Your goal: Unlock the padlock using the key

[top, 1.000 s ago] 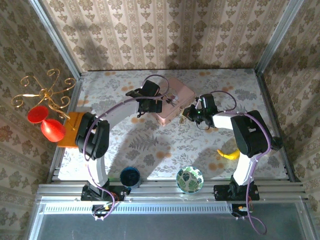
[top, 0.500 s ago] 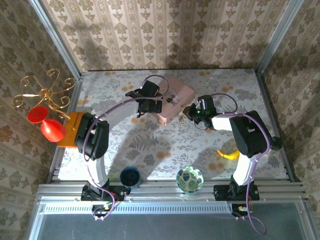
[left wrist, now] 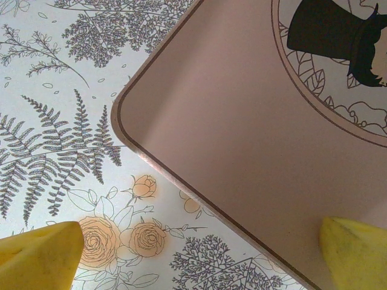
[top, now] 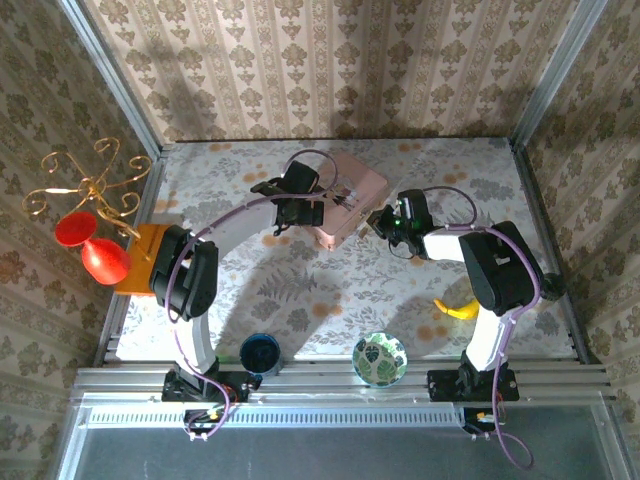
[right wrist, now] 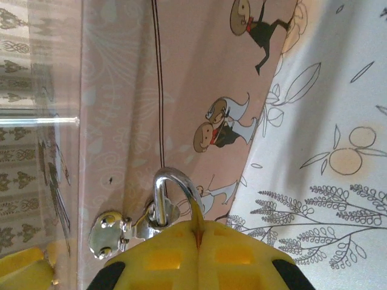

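At pink box (top: 365,185): one padlock (right wrist: 172,183) at clasp (right wrist: 113,232); left tool (left wrist: 197,254) spread wide, right tool (right wrist: 196,237) clenched.

Table cover (left wrist: 72,139), white with grey ferns and orange roses; box (top: 362,185), pink, printed with cartoon figures; padlock (right wrist: 159,196), silver shackle; walls (top: 330,70), beige damask stripes; bowl (top: 262,353), blue; dish (top: 380,359), green leaf print; banana (top: 458,309), yellow.

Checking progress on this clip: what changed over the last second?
The shut right hand shifted slightly farther back, beside the pink rectangular box, at the small silver padlock shackle. The open left hand, the box and everything else stayed put.
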{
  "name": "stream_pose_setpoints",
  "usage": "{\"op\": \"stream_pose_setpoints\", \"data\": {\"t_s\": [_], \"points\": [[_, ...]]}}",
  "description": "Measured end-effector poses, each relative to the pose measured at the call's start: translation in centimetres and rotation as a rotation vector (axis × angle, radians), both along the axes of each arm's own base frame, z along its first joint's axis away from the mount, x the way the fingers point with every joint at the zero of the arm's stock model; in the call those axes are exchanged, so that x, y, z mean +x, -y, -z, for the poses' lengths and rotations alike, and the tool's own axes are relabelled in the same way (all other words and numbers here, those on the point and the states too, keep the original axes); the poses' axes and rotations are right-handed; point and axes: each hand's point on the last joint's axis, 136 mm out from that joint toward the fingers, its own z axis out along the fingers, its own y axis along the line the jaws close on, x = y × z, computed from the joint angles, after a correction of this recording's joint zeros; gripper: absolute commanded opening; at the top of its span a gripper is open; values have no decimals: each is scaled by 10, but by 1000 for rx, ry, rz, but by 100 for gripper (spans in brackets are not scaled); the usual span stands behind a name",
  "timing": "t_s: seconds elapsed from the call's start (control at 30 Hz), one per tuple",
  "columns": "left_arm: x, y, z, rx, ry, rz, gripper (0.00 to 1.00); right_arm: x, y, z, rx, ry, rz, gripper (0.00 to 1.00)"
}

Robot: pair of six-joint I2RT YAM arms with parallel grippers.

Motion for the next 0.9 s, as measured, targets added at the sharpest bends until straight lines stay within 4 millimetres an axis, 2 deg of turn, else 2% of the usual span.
{"op": "stream_pose_setpoints", "data": {"t_s": [0.9], "points": [[0,-2,0,0,-4,-3,100,22,27,-11,-29,29,125,0]]}}
